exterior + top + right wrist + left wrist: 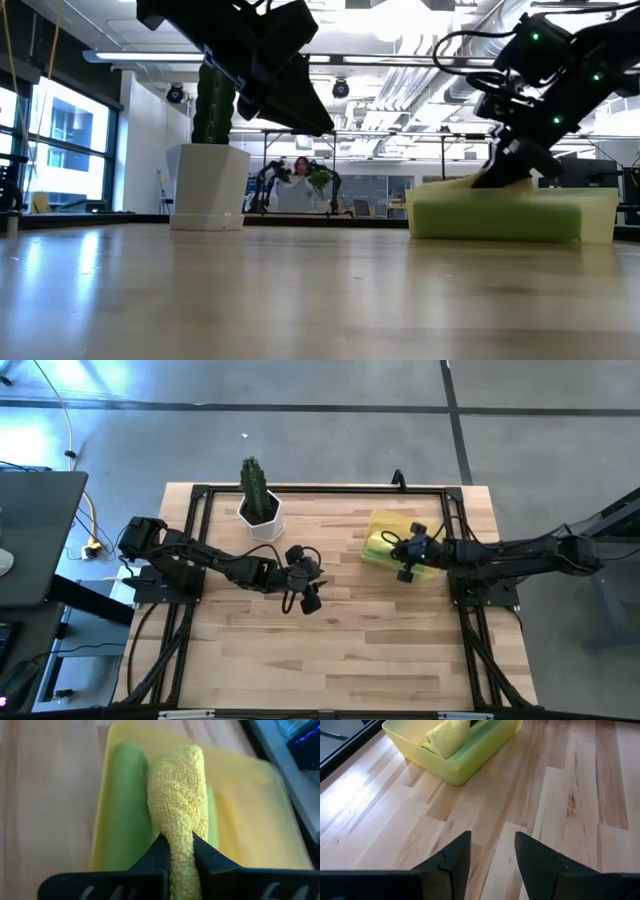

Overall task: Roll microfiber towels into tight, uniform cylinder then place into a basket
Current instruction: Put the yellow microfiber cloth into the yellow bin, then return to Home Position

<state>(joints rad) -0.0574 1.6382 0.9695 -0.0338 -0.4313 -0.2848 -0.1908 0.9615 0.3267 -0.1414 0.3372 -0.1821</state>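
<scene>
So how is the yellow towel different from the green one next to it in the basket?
The yellow towel is pinched by the right gripper; the green towel lies free in the basket. The yellow towel sits on top, raised; the green towel lies lower, against the basket's wall. Both are rolled lengthwise.

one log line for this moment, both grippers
right gripper: shut on yellow towel, over basket | left gripper: open, empty, mid-table

The basket (451,769) is see-through yellow. Inside it lie a fuzzy bright yellow towel (179,805) and lime green towels (127,810). The surface (340,630) is light wood with stripes. The cactus (254,482) is green, in a white pot (262,517).
</scene>
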